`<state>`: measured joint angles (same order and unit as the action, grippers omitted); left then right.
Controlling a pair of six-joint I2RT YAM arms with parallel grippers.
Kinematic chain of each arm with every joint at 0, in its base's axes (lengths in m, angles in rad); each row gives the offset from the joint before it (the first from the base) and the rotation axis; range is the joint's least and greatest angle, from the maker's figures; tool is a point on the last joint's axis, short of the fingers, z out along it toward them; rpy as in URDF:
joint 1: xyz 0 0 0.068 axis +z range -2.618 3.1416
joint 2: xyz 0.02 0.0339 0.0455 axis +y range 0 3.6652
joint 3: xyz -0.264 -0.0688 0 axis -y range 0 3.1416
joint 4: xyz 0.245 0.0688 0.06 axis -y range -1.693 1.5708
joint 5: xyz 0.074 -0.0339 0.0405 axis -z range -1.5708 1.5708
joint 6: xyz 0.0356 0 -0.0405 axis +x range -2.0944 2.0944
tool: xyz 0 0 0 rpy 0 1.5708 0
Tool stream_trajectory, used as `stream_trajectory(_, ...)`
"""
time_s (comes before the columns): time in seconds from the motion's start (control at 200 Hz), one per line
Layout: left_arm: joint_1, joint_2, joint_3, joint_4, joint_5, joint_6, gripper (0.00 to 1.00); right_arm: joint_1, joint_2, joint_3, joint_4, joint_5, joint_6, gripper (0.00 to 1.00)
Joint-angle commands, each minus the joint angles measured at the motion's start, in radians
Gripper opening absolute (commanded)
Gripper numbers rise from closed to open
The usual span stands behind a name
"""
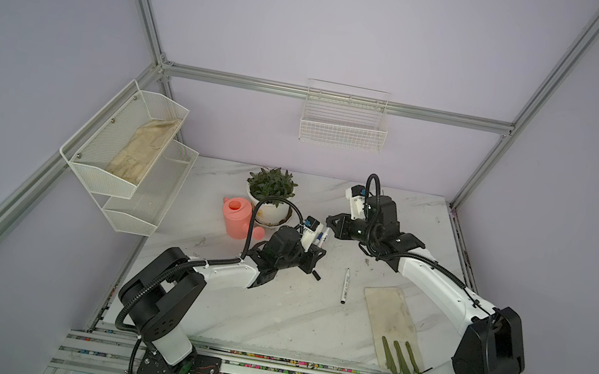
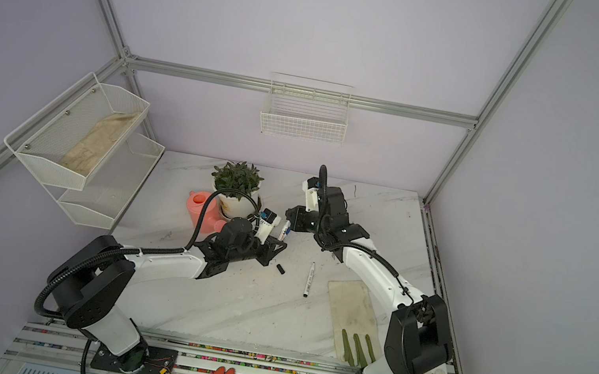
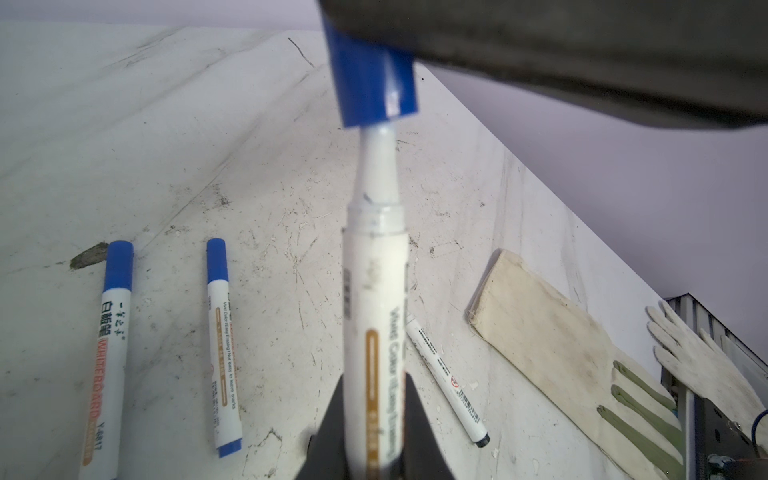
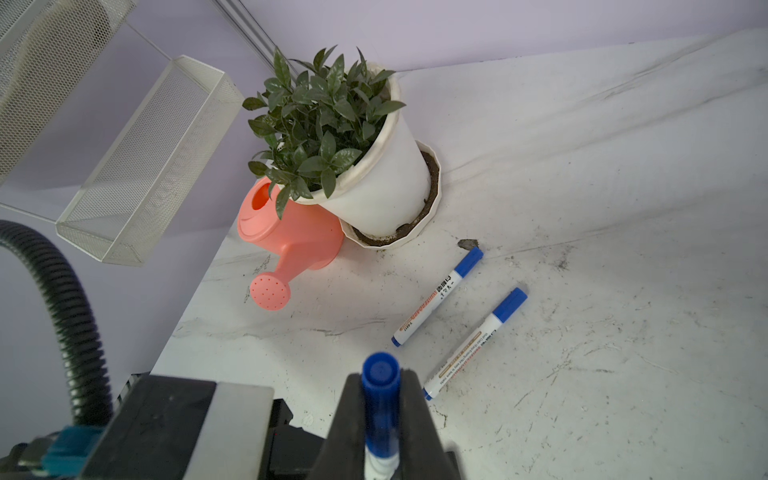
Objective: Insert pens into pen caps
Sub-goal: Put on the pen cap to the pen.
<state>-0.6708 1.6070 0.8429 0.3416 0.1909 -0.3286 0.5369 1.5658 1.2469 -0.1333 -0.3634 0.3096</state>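
The marble table (image 1: 279,317) carries everything. On its near right lies a beige glove (image 1: 390,320). At the far left stands a potted plant (image 1: 272,185), with a pink can (image 1: 238,217) just beside the pot. Above the table's middle the two hands meet tip to tip. The left hand (image 3: 372,399) is clamped on the white barrel of a held pen (image 3: 374,299). The right hand (image 4: 381,382) is clamped on a blue cap (image 4: 380,370). In the left wrist view the held pen's narrow white neck enters the blue cap's mouth, and part of the neck shows bare between cap and barrel. A capped pen (image 4: 436,297) lies on the table near the pot, and a second capped pen (image 4: 473,345) lies beside it, apart. In both top views a white pen with a black end (image 1: 345,285) lies mid-table, running near to far. A black cap (image 1: 316,276) lies just left of it, not touching.
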Motion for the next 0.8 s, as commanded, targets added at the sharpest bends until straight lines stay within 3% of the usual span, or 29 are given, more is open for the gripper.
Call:
stream_trajectory(0.0, 0.002, -0.011, 0.039, 0.084, -0.017, 0.019, 0.00, 0.005, -0.039, -0.027, -0.015, -0.050, 0.008, 0.00)
stream_trajectory(0.795, 0.039, -0.012, 0.053, 0.185, 0.031, -0.006, 0.00, -0.002, -0.057, -0.055, -0.063, -0.067, -0.010, 0.00)
